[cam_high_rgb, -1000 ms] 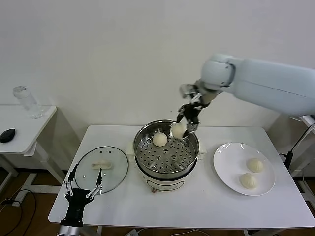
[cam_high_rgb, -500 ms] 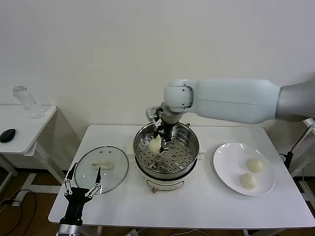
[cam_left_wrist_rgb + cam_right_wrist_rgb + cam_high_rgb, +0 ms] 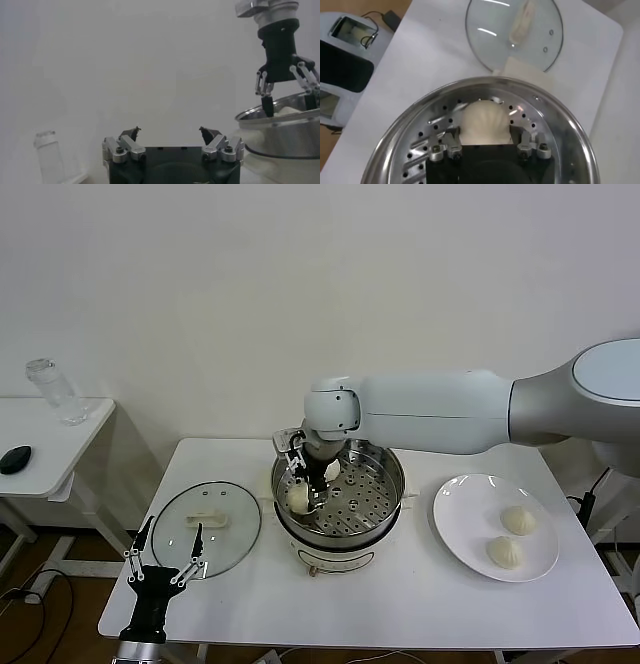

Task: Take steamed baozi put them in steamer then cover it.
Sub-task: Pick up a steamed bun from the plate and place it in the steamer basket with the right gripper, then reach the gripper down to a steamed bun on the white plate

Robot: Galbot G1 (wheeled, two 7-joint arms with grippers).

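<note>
My right gripper reaches down into the steamer, a shiny steel pot with a perforated floor on a cream base. It is shut on one steamed baozi low at the pot's left side. In the right wrist view this baozi sits between the fingers of the right gripper, just over the holes. A second baozi lies behind it in the pot. Two more baozi lie on the white plate. The left gripper hangs open by the table's front left corner.
The glass lid with its cream handle lies flat on the table, left of the steamer. A side table at far left carries a clear bottle and a dark mouse. The right arm spans above the steamer.
The right arm has swung from the steamer's back right over to its left side and gone down, carrying the baozi into the pot. The left gripper has stayed put.
</note>
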